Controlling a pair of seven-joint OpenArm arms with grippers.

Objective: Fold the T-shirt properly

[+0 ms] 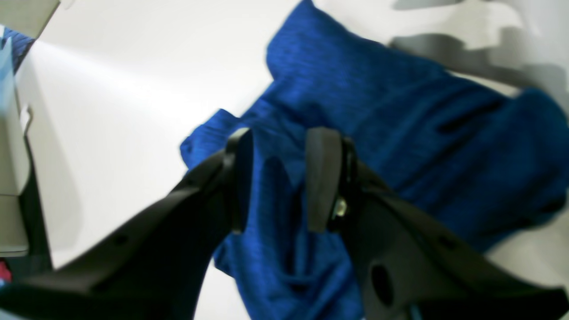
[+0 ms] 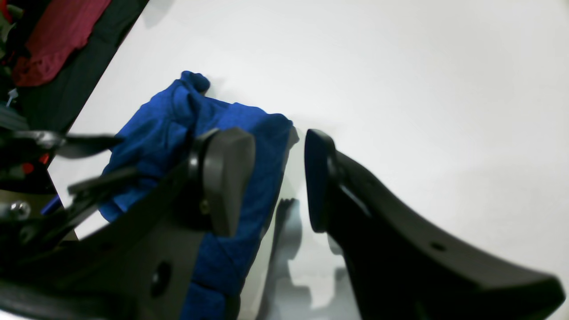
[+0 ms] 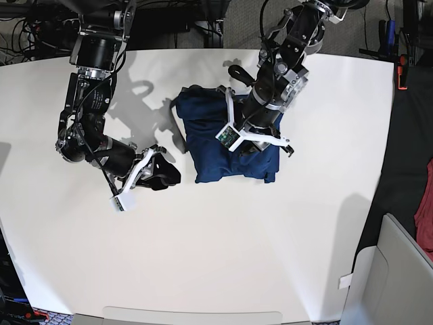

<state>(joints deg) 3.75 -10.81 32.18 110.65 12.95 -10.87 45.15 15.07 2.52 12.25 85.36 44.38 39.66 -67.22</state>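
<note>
Inspecting the T-shirt (image 3: 230, 145), you find it bunched mid-desk (image 3: 216, 257), partly folded. Your left tool (image 1: 279, 180) hovers above it, jaws parted, gripping nothing, likely placed to take a fold. Your right tool (image 2: 279, 180) waits beside, open and empty

White table (image 3: 203, 271) under bright light; cables (image 3: 27, 27) and possibly dark floor (image 3: 413, 135) behind.

The left gripper (image 1: 278, 178) is reaching down with its jaws apart. The right gripper (image 2: 278, 180) is hanging well above the table, jaws apart too.
</note>
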